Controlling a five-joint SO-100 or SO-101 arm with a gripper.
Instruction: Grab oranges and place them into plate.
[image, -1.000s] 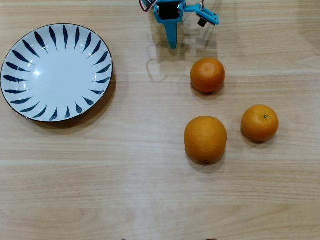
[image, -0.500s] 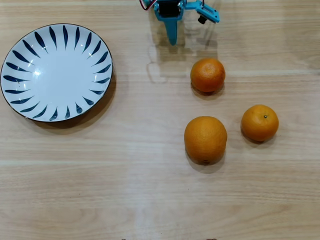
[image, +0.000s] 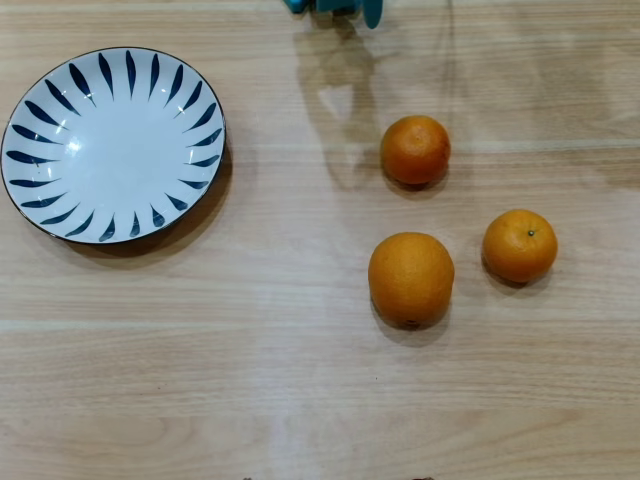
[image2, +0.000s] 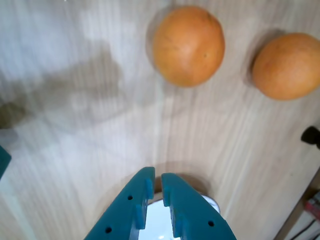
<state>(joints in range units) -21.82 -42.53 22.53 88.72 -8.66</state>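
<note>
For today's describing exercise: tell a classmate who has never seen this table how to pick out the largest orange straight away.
In the overhead view, start at the blue-and-white plate at upper left, then cross the wooden table to the three oranges on the right. The largest orange is the lowest, below one small orange and left of the other. It is clearly bigger than both.
</note>
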